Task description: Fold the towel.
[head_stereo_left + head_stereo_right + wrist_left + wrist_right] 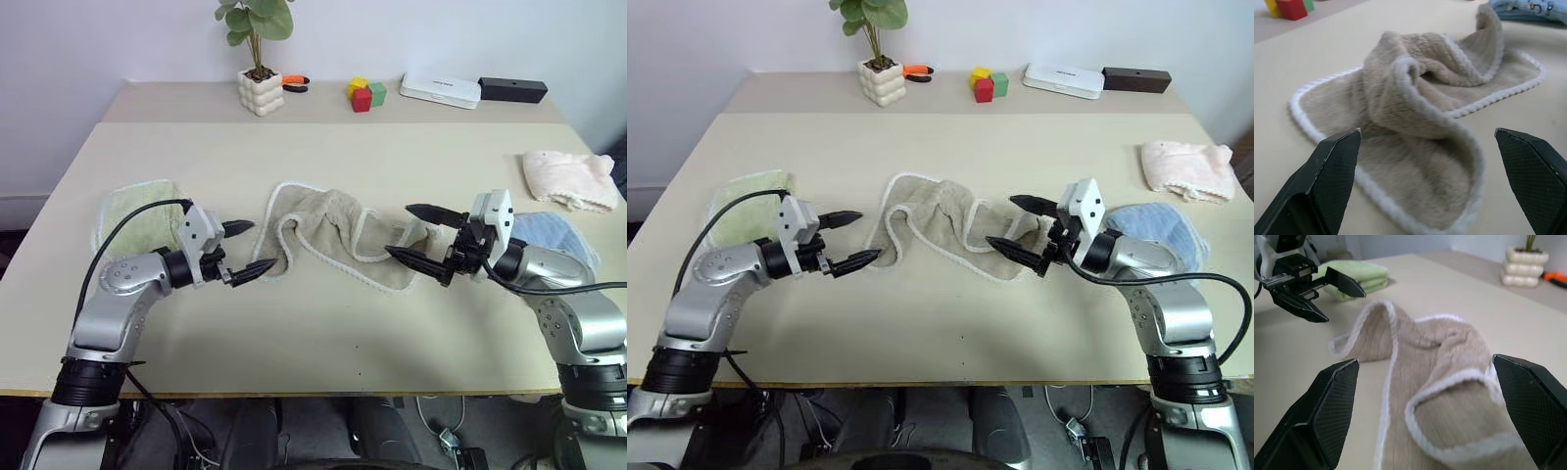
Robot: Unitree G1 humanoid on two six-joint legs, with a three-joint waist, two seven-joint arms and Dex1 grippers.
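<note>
1. Before us a pale beige worktop runs back to a plain light wall, and we see the towel lying near its middle, between our two arms.
2. We find the towel crumpled and twisted, not flat: a tan strip with white corded edging, one end looped back on itself toward our left, the other end spread toward our right.
3. Our left gripper hovers just beside the towel's left end, fingers spread wide and holding nothing. In the left wrist view the two black fingertips frame the bunched cloth without touching it.
4. Our right gripper hovers at the towel's right end, its fingers also spread apart and empty. From the head camera its lower finger overlaps the towel's edge, and we cannot tell whether it touches.
5. A light green towel lies on the worktop to the left, partly behind our left arm, apart from the tan one.
6. A light blue towel lies to the right, behind our right arm, and a pale pink towel sits farther back near the right edge.
7. Along the far edge we see a small plant in a white pot, an orange tool beside it, coloured blocks, a flat white box and a black box.
</note>
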